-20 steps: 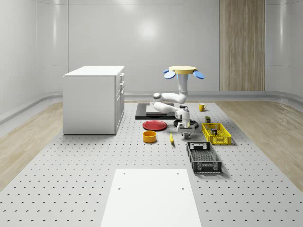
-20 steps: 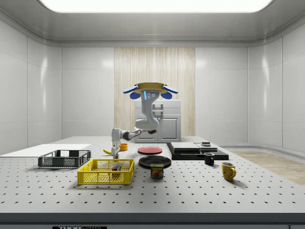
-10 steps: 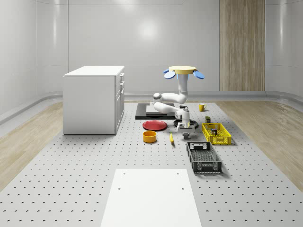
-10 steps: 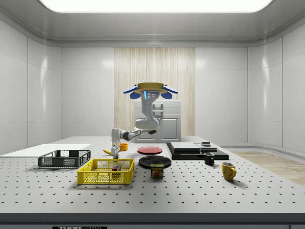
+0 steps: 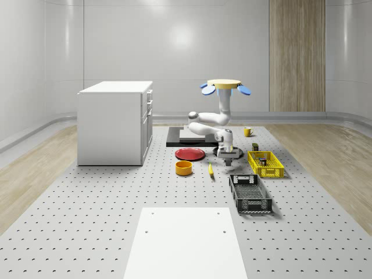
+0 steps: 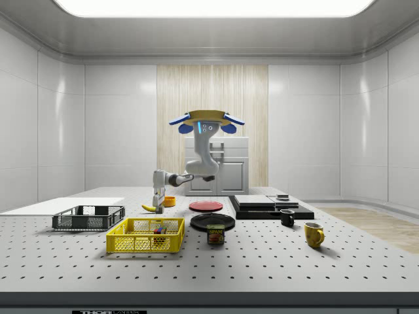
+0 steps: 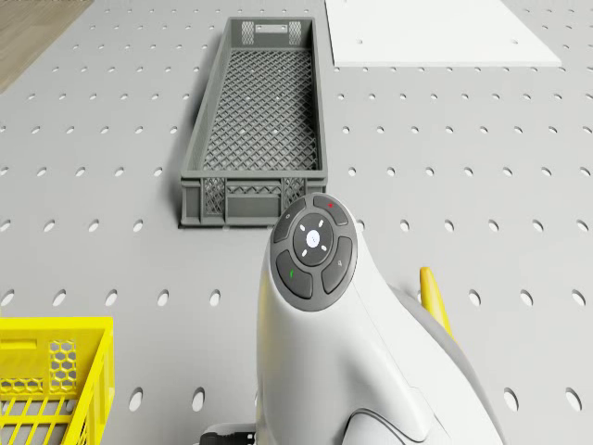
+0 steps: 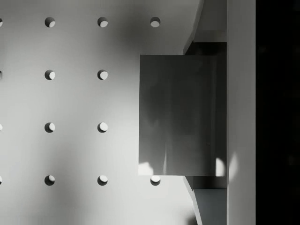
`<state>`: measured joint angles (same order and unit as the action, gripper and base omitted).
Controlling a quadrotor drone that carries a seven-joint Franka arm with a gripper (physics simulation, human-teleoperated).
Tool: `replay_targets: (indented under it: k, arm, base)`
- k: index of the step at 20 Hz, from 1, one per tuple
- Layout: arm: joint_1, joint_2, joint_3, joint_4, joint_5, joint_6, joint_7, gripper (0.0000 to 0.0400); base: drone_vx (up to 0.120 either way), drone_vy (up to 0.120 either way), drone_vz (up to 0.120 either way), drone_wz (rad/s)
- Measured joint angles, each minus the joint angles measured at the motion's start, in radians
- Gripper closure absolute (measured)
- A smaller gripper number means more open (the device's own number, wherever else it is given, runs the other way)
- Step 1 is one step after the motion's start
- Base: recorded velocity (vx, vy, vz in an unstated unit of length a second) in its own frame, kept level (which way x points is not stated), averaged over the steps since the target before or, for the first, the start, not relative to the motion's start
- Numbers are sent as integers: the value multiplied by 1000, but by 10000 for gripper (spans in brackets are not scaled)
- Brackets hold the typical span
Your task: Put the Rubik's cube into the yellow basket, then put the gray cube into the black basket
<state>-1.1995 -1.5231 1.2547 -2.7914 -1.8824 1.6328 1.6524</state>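
The drone (image 5: 226,86) hovers above the table behind the yellow basket (image 5: 265,164), its arm bent down in front of it. My gripper (image 5: 227,158) hangs just over the table, between the banana and the yellow basket, shut on the gray cube (image 8: 178,115). In the wrist view the cube sits between both fingers (image 8: 213,21), with the perforated table behind it. The Rubik's cube (image 6: 158,229) lies inside the yellow basket (image 6: 145,235). The black basket (image 5: 250,193) stands in front of the gripper, toward the whole-scene view's bottom, and nothing lies on its mesh floor (image 7: 259,120).
A banana (image 5: 210,169), an orange bowl (image 5: 183,168) and a red plate (image 5: 190,154) lie to the whole-scene view's left of the gripper. A white cabinet (image 5: 114,122) stands further left. A spam can (image 6: 215,233) and two mugs (image 6: 313,234) sit beyond the yellow basket.
The drone and arm have risen a little, and the gripper has come up off the table with the gray cube in it. Nothing else has moved.
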Motion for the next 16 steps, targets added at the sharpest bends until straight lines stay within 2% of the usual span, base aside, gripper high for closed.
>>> replay_targets:
  k: [3,4,12,16]
  arm:
    - [7,-1,48,-13,45,-18,1,149]
    - [9,-2,64,-17,61,-24,1,149]
    - [13,-9,135,-29,130,-41,4,149]
    - [13,-14,146,-31,142,-40,5,149]
  base:
    - [0,0,107,0]
    - [0,0,0,0]
    - [0,120,0,0]
    - [120,120,0,0]
